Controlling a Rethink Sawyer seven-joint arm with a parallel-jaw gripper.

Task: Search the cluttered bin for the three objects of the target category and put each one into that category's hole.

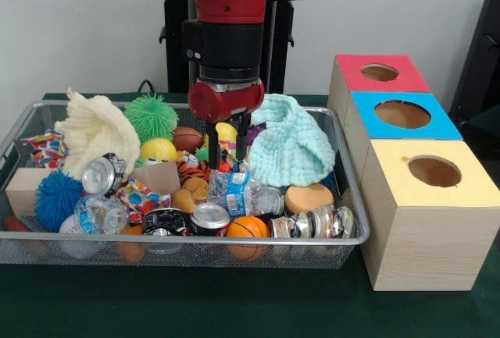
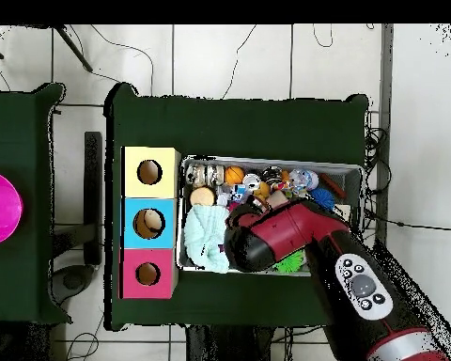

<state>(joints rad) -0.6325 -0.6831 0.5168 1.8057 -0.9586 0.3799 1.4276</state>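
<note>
The wire mesh bin (image 1: 312,252) is full of clutter and also shows in the overhead view (image 2: 353,170). A see-through water bottle (image 1: 246,193) with a blue-and-white label lies on its side near the middle front. A second bottle (image 1: 99,214) lies at the front left. I see no third bottle. My gripper (image 1: 227,157) hangs open and empty just above and behind the middle bottle, fingertips among the toys. The red-topped box's hole (image 1: 380,72) is at the far right, and the box also shows in the overhead view (image 2: 147,274). In the overhead view the arm hides the gripper.
Blue-topped (image 1: 402,113) and yellow-topped (image 1: 433,171) boxes stand in front of the red one. The bin holds silver cans (image 1: 102,175), a mint cloth (image 1: 291,147), a cream cloth (image 1: 94,131), spiky balls, an orange ball (image 1: 248,227) and wooden blocks.
</note>
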